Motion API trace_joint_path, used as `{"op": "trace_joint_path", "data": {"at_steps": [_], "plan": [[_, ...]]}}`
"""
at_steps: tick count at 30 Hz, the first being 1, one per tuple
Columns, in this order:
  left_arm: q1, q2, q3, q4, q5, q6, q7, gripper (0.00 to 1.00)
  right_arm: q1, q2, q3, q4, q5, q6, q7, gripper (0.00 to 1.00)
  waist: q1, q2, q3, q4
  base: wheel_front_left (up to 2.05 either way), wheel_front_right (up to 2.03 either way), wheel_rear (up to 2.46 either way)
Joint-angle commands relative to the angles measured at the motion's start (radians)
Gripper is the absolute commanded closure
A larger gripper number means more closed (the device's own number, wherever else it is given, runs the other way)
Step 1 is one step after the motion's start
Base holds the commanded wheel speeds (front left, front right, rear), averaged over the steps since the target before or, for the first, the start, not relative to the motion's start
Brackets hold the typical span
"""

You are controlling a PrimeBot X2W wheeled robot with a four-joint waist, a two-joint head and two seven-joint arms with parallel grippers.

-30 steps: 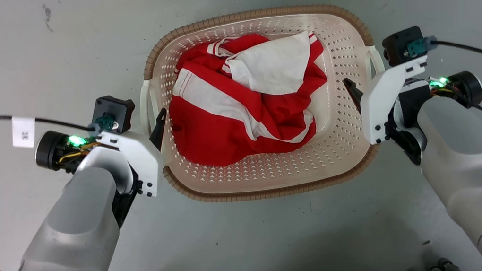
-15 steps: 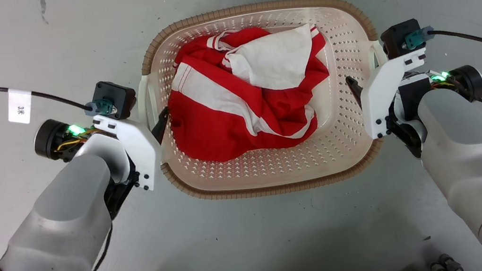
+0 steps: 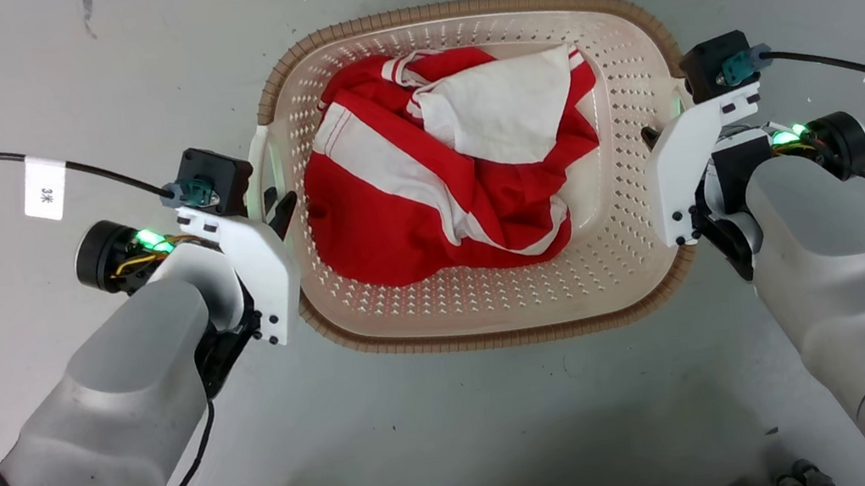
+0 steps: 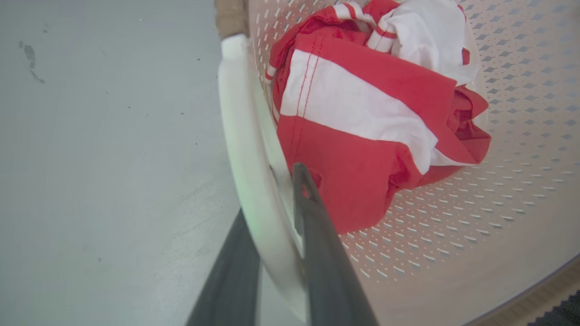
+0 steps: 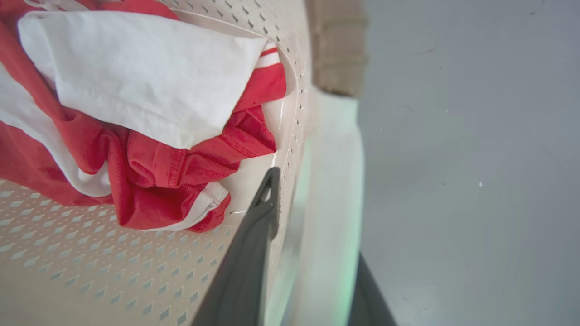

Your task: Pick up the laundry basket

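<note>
The grey floor (image 3: 460,427) carries one laundry basket (image 3: 498,334), sitting straight ahead of the robot and midway between its two arms. Against the picture of a second ago the basket looks slightly larger and sits higher in the head view. The floor marks have shifted too, so part of that is the camera moving, and whether the basket has left the floor cannot be told. Inside lies one crumpled bundle of red and white cloth (image 3: 413,229), and it is unclear whether that is one garment or several. The left gripper (image 3: 275,213) and the right gripper (image 3: 652,137) have drawn in closer to the basket's sides, with less of each dark finger showing. In the wrist views each is narrowed around one of the two white handles, the left handle (image 4: 240,136) and the right handle (image 5: 335,181), with one finger inside the wall and one outside. That suggests the grasp is made and the lift is due. Two white tags (image 3: 44,188) hang on the cables, one on each side.
</note>
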Motion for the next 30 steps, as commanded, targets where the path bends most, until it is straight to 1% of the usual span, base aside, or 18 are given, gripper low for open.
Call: {"op": "trace_joint_path", "data": {"at_steps": [1, 5, 11, 13, 18, 23, 24, 25, 30], "plan": [[-0.008, 0.004, -0.011, -0.011, -0.001, -0.004, 0.006, 1.0, -0.011, -0.003, 0.003, 0.004, -0.013, 0.003, 0.005, 1.0, -0.0001, 0.0, -0.015, 0.001, 0.0, 0.0, 0.0], [0.01, 0.011, -0.026, -0.038, -0.025, -0.004, 0.038, 1.0, -0.006, -0.002, 0.009, 0.012, -0.027, 0.003, 0.036, 1.0, -0.0001, 0.0, -0.062, 0.004, 0.0, 0.0, 0.0], [0.035, 0.046, -0.033, -0.103, -0.053, -0.004, 0.122, 1.0, 0.006, -0.002, 0.047, 0.018, -0.016, 0.003, 0.134, 1.0, -0.0001, 0.0, -0.189, -0.008, 0.0, 0.0, 0.0], [0.061, 0.061, -0.034, -0.127, -0.061, -0.004, 0.166, 1.0, 0.023, -0.002, 0.068, 0.012, 0.012, 0.003, 0.176, 1.0, -0.0001, 0.0, -0.242, -0.012, 0.0, 0.0, 0.0], [0.113, 0.108, -0.033, -0.186, -0.091, -0.005, 0.287, 1.0, 0.06, -0.004, 0.159, -0.028, 0.096, 0.003, 0.31, 1.0, -0.0001, 0.0, -0.396, -0.028, 0.0, 0.0, 0.0], [0.158, 0.133, -0.036, -0.234, -0.11, -0.005, 0.392, 1.0, 0.095, -0.003, 0.223, -0.061, 0.193, 0.003, 0.45, 1.0, -0.0001, 0.0, -0.534, -0.04, 0.0, 0.0, 0.0], [0.166, 0.14, -0.036, -0.249, -0.115, -0.005, 0.416, 1.0, 0.101, -0.003, 0.24, -0.066, 0.21, 0.003, 0.482, 1.0, -0.0001, 0.0, -0.559, -0.043, 0.0, 0.0, 0.0], [0.166, 0.14, -0.036, -0.249, -0.115, -0.005, 0.416, 1.0, 0.101, -0.003, 0.24, -0.066, 0.21, 0.003, 0.482, 1.0, -0.0001, 0.0, -0.559, -0.043, 0.0, 0.0, 0.0], [0.186, 0.179, -0.034, -0.303, -0.158, -0.005, 0.523, 1.0, 0.117, -0.002, 0.303, -0.097, 0.279, 0.004, 0.613, 1.0, -0.0001, 0.0, -0.663, -0.048, 0.0, 0.0, 0.0]]}}
